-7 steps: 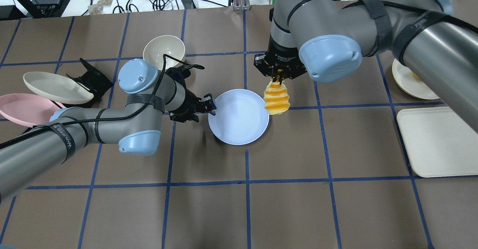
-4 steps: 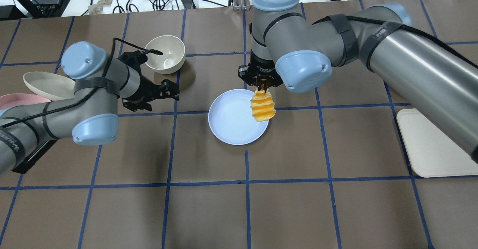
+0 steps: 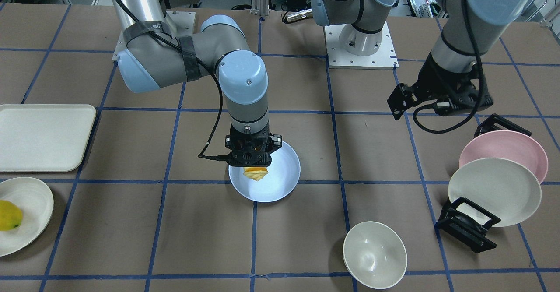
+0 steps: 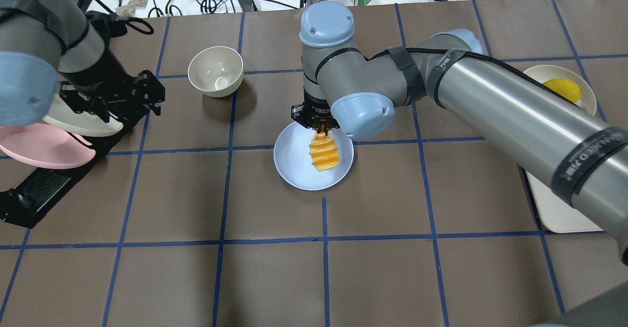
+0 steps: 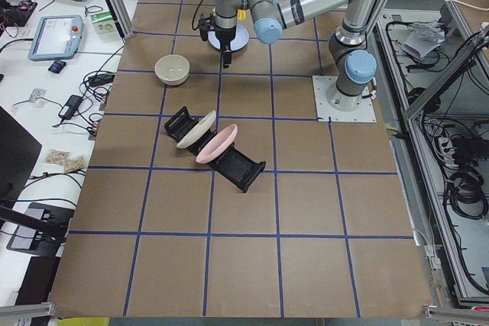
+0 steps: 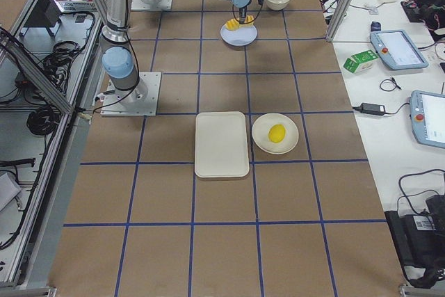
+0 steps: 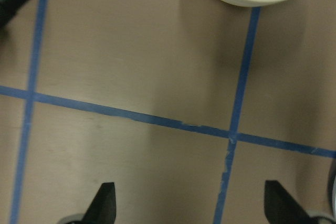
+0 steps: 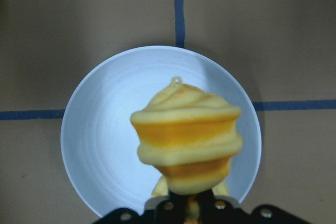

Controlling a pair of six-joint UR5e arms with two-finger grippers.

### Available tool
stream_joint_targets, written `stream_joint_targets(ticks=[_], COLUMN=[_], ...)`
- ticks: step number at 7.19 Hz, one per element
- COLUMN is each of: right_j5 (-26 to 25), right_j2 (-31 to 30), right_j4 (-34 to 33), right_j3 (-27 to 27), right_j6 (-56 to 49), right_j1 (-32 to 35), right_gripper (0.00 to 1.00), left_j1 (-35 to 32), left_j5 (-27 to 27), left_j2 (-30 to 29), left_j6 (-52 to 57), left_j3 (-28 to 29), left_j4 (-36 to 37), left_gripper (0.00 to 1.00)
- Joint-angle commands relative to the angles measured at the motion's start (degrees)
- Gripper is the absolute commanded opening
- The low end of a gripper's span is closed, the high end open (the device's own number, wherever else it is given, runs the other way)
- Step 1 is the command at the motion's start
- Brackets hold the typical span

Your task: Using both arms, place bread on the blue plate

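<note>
The bread (image 4: 324, 153), a ridged yellow-orange loaf, hangs end-down from my right gripper (image 4: 320, 127), which is shut on its top end. It is held over the blue plate (image 4: 293, 166) near the table's middle; whether it touches the plate I cannot tell. The right wrist view shows the bread (image 8: 186, 135) centred over the plate (image 8: 100, 135). From the front, the bread (image 3: 255, 174) sits under the gripper (image 3: 253, 165) above the plate (image 3: 282, 180). My left gripper (image 4: 153, 90) is open and empty, far left of the plate; its fingertips (image 7: 106, 203) stand wide apart over bare table.
A cream bowl (image 4: 216, 71) stands behind and left of the plate. A black rack holds a pink plate (image 4: 46, 145) and a cream plate (image 4: 81, 123) at the left. A cream tray (image 3: 43, 136) and a cream plate with a yellow fruit (image 4: 564, 89) lie at the right.
My right arm carried the bread leftward from beside the plate to over its middle and lower. My left arm pulled back from the plate's left rim toward the rack.
</note>
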Motion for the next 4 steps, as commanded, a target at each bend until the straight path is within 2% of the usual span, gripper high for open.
stream_joint_targets(ticks=[1, 4], right_j5=[0.3, 0.3], right_j2=[2.7, 5.6], right_j4=[-1.9, -4.7], right_j3=[0.0, 0.0], right_j6=[0.1, -0.2], right_j1=[0.4, 0.6], right_gripper=[0.0, 0.0], left_j1=[-2.5, -5.5], left_j5=[0.3, -0.5], left_j2=[1.1, 0.8], left_j6=[-0.4, 0.4], left_j3=[5.3, 5.1], left_j4=[-6.5, -3.0], left_gripper=[1.0, 1.0])
